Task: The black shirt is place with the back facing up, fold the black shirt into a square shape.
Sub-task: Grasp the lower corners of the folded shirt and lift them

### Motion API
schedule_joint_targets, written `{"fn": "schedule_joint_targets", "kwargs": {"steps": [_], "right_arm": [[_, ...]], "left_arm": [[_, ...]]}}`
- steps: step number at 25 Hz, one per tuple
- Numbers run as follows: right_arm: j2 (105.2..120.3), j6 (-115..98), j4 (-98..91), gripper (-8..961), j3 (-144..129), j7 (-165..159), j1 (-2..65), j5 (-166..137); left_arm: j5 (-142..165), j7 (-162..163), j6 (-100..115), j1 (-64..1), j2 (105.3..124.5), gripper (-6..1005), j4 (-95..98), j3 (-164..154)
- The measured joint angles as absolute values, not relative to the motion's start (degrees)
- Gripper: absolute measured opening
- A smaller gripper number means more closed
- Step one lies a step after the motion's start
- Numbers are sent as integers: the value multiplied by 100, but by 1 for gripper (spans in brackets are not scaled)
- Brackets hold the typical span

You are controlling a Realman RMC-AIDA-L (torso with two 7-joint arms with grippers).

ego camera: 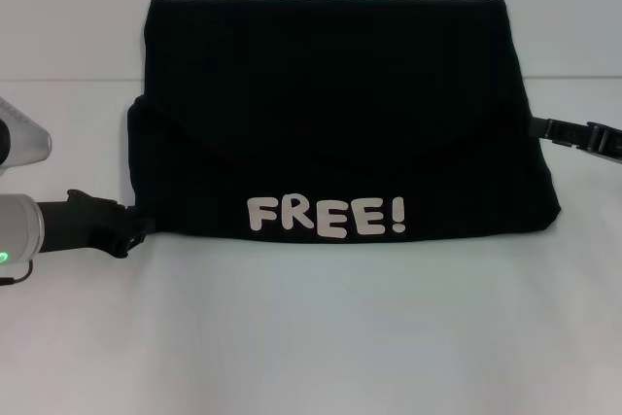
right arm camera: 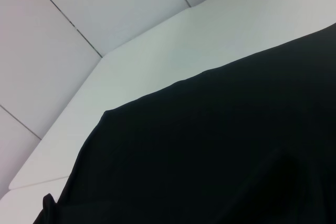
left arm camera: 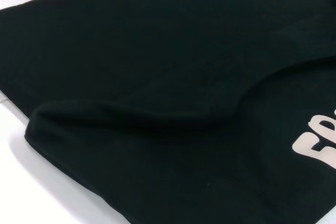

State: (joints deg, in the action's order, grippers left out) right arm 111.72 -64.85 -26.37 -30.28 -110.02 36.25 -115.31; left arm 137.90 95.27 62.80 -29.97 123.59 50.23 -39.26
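Broadly, a white surface (ego camera: 311, 337) fills the head view and carries the black shirt (ego camera: 330, 123), which lies folded into a wide rectangle across the middle and far part of it. One folded layer overlaps another, its curved edge crossing the cloth from the left side to the right. White lettering (ego camera: 326, 217) reading "FREE!" faces up along the near edge; part of it also shows in the left wrist view.

The left gripper (ego camera: 131, 230) sits low at the shirt's near-left corner, its tip touching the cloth edge; its jaws are narrow, though whether they are holding fabric I cannot tell. The right gripper (ego camera: 544, 129) reaches in at the shirt's right edge, farther back, held above the cloth; its jaws stand partly open.
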Motion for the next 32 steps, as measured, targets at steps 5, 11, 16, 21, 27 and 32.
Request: {"fn": "schedule_joint_targets", "kwargs": {"steps": [5, 11, 16, 21, 27, 32], "right_arm": [[11122, -6495, -2643, 645, -3109, -11172, 3616, -11776], [11025, -6560, -2670, 645, -3330, -11661, 3704, -12684], [11054, -6549, -2675, 643, -3349, -11700, 3732, -12790], [11138, -6402, -2612, 641, -3399, -11671, 3792, -12837], [11270, -6273, -2601, 639, -3542, -11704, 3855, -12845], [11284, -6270, -2597, 603, -3569, -11682, 3816, -12829]], "left_arm": [[13788, 9558, 6243, -3002, 12365, 242, 5033, -3950], [13793, 9577, 6468, -3006, 12344, 29, 5156, -3940], [13800, 9576, 6572, -3002, 12339, 17, 5233, -3941], [13807, 9545, 6564, -3007, 12337, 15, 5225, -3934], [13808, 9533, 6541, -3034, 12319, 15, 5211, -3932], [13808, 9527, 6531, -3053, 12306, 16, 5195, -3930]]}}
